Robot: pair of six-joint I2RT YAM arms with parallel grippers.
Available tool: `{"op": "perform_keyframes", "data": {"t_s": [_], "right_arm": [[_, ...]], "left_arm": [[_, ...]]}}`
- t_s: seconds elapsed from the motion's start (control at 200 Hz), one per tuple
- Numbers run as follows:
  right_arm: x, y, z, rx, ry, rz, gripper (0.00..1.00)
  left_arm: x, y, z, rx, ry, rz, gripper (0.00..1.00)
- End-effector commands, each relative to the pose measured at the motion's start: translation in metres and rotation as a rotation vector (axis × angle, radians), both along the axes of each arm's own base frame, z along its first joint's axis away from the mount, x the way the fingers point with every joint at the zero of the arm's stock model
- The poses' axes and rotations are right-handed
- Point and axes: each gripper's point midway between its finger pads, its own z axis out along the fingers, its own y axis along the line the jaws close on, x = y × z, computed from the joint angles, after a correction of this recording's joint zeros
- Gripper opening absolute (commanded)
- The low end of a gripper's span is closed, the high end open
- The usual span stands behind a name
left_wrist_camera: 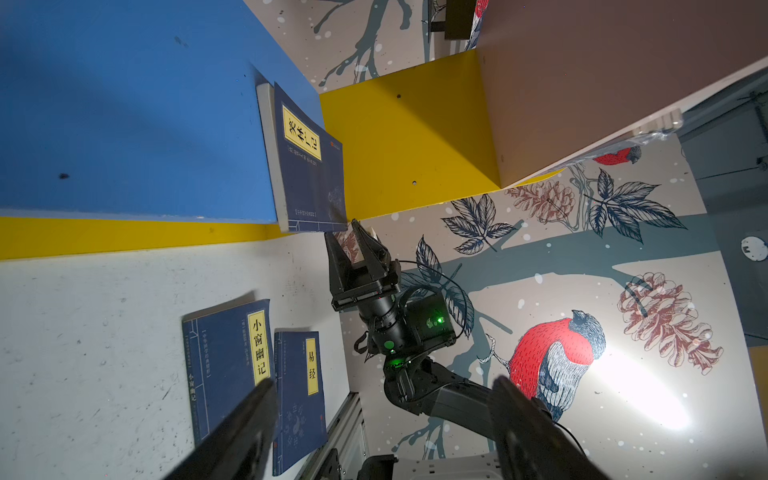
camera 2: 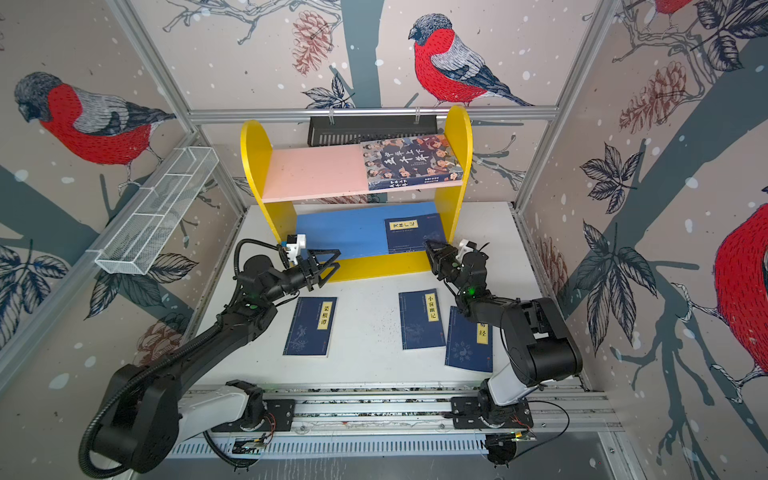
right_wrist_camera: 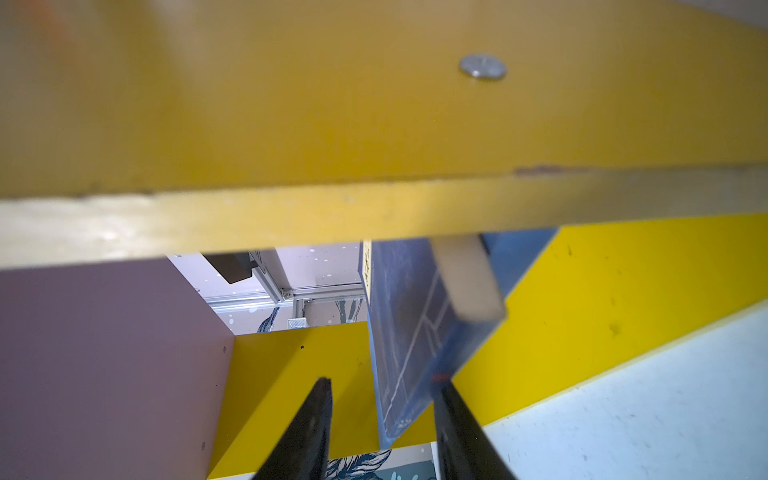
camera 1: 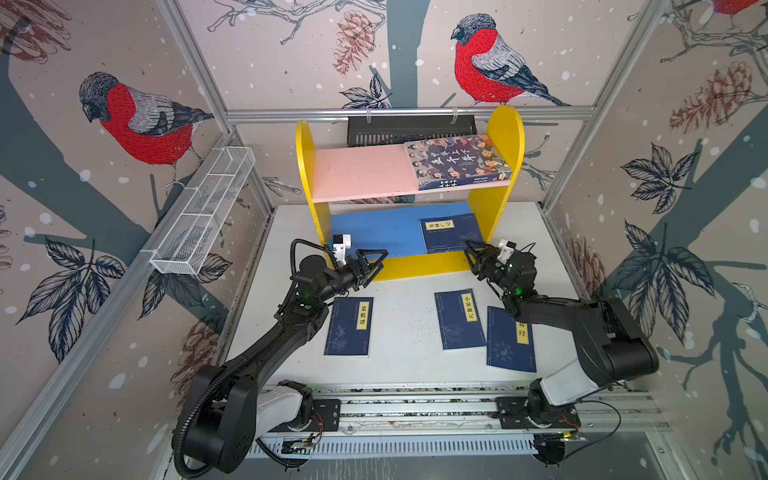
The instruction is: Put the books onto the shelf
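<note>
The left end effector hung wide open, empty, by the shelf's front left corner. Left navy book, middle navy book and right navy book lay flat mid-table. The cartoon book sat on the pink board's right end. The fourth navy book lay on the blue board's front right corner, ungripped, beside the right end effector's parted jaws.

We see a robot data-collection cell, lab-type, not a home: an aluminium extrusion frame boxes in a white tabletop, and the walls are flat panels of bullfinch wallpaper. The black left arm and right arm sit on bases bolted to a slotted rail along the front. We also note a toy-coloured shelf on the table, plus a wire mesh basket and black slotted tray hung off the frame.
</note>
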Motion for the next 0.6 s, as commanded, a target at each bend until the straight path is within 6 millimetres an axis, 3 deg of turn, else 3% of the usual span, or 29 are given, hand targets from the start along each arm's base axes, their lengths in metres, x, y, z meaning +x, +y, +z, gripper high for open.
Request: {"op": "perform_keyframes", "data": {"t_s": [0.0,0.305,0.405,0.485,0.595], "right_arm": [[-0.005,-0.003,0.004,-0.022,-0.021,-0.014,0.44],[-0.013,-0.013,0.010,-0.142,-0.001,-0.036,0.44],[-0.017,-0.020,0.005,-0.157,0.021,-0.052,0.33],[-0.019,-0.025,0.001,-0.163,0.030,-0.063,0.19],[-0.017,-0.028,0.000,-0.163,0.029,-0.065,0.14]], "left_arm": [[-0.001,0.001,0.015,-0.028,-0.058,0.002,0.81],[-0.001,0.001,0.014,-0.022,-0.059,0.002,0.81],[-0.001,0.001,0.014,-0.021,-0.063,0.005,0.81],[-0.001,0.002,0.013,-0.019,-0.060,0.006,0.81],[-0.001,0.002,0.014,-0.018,-0.064,0.007,0.81]]}}
